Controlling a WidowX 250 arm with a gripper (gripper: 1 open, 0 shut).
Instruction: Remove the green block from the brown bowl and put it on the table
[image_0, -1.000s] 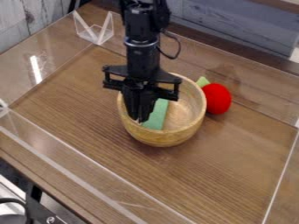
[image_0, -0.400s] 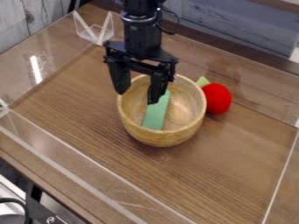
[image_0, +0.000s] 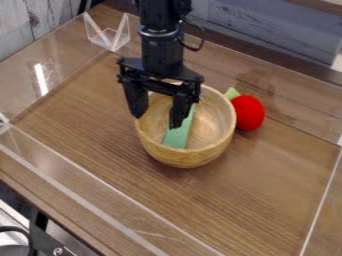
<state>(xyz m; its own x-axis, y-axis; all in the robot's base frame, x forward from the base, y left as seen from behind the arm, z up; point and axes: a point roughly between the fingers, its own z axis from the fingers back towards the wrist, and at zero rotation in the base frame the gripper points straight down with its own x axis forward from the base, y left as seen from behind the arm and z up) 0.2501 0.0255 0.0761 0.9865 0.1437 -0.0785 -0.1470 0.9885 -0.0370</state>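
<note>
The brown bowl (image_0: 203, 156) sits in the middle of the table (image_0: 80, 150). The green block (image_0: 178, 130) lies tilted inside it, its upper end leaning toward the far rim. My gripper (image_0: 160, 110) hangs over the bowl's far-left side with its jaws open. The left finger is over the bowl's left rim and the right finger stands in front of the block's upper end. Nothing is held between the fingers.
A round red object (image_0: 249, 113) with a green bit lies just right of the bowl, touching or nearly touching it. Clear acrylic walls (image_0: 60, 60) border the tabletop. A small clear stand (image_0: 107, 35) is at the back left.
The gripper was shut low in the bowl at the block, then opened and rose. It now sits slightly lower again, still open. The block stays in the bowl.
</note>
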